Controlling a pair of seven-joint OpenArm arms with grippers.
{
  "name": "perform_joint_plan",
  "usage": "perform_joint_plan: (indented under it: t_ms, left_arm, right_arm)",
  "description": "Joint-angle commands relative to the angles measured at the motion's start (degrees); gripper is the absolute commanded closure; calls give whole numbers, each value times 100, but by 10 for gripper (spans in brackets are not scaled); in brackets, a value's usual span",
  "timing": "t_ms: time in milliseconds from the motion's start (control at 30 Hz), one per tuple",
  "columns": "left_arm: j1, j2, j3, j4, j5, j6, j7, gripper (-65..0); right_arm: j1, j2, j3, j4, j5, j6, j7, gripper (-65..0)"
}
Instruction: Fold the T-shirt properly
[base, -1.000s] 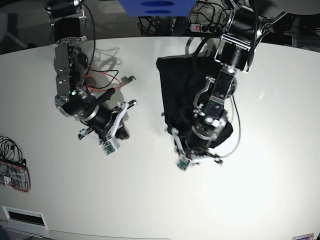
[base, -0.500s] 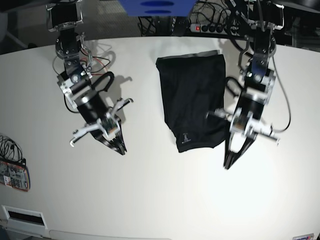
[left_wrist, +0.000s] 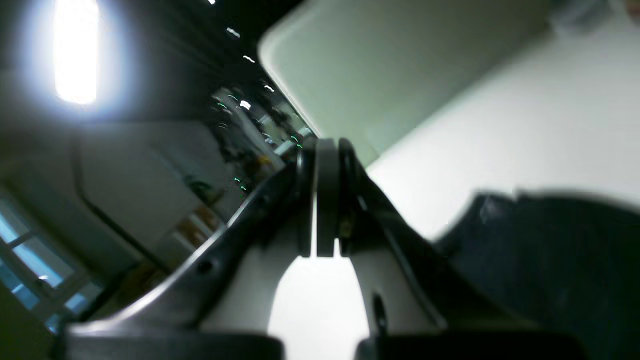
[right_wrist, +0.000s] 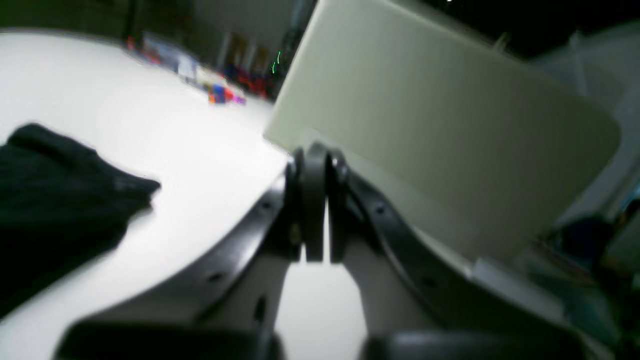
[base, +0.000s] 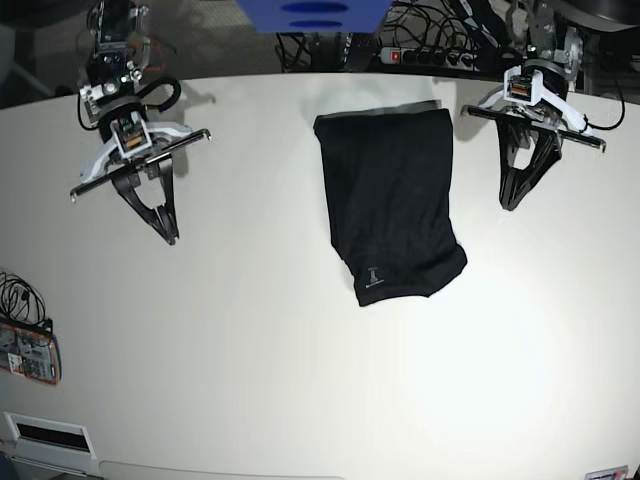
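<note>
T-shirt (base: 390, 200) underlayers hidden by the fold; wrist views blurred

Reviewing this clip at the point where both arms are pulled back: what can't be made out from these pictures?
- T-shirt underside and inner fold layers: base view, covered by its own top layer.
- Grey logo: base view, too small to read.
- T-shirt in both wrist views: blurred, cut off by the frame edge.
- Device at the table's left edge: cropped.

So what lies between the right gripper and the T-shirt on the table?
Nothing: in the base view, only bare white table separates the right gripper from the T-shirt.
</note>
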Motion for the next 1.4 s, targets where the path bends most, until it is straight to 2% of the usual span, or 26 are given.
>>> perform_joint_plan:
  t_ms: [0,133,233,400,500,800,1067,1167,1367]
  left_arm:
    - [-6,-73,-85,-38,-78,70,-107,0]
    - [679,-99,-59,-276,27,70,-107,0]
    - [855,-275,143,-276,353,70,-107,0]
    - [1163,-398,170,-399,959,70,-116,0]
    - [1523,-504,258,-504,1284,70,-116,0]
    - [1550,-521,961,-1709,2032,70,-107,0]
    - [1145,-521,1691,-3089,2067,70,-98,0]
    - [952,-512,1770,-3423,2067,70,-90,0]
    - [512,-495,1770,-4759,2067,70,-81,0]
  right_arm:
    - [-112,54,173,47,146,-42,398,0]
    - [-850,62,806,-339,146,-42,1400,0]
    - [-964,62,1316,-805,137,-42,2130,0]
    - [-1290,62,2019,-1473,-144,-42,2737,0]
    - [-1624,62,2212,-1816,-205,-42,2754,0]
    - [-2010,62,2239,-2748,-205,-42,2754,0]
    - [-2072,45,2239,-3733,-197,-42,2754,0]
    - [-2107,45,2239,-4111,-197,-42,2754,0]
    - [-2116,27,2230,-4946,-214,-42,2754,0]
